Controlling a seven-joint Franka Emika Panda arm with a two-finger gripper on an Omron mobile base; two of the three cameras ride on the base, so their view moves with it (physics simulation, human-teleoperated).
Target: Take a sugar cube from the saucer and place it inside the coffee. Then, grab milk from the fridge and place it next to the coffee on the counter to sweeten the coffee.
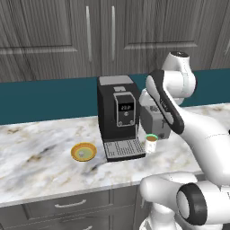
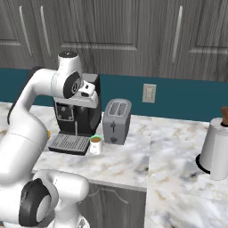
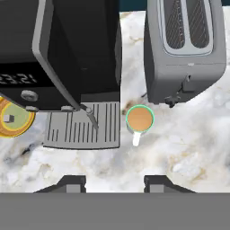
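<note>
The coffee, a white cup with a green rim and brown liquid, stands on the counter between the coffee machine's drip tray and the toaster; it is also seen as the cup and the cup. The saucer with its yellow-orange rim lies left of the machine, clear of its edge, and the sugar cube rests on it. From the left base the saucer lies flat on the marble. My gripper hangs high above the counter, open and holding nothing, a little nearer than the cup. The milk and the fridge are out of view.
A tall black coffee machine with a grey drip tray stands between saucer and cup. A silver toaster sits right behind the cup. A pale cylindrical appliance stands at the far right. Dark cabinets hang above the teal backsplash.
</note>
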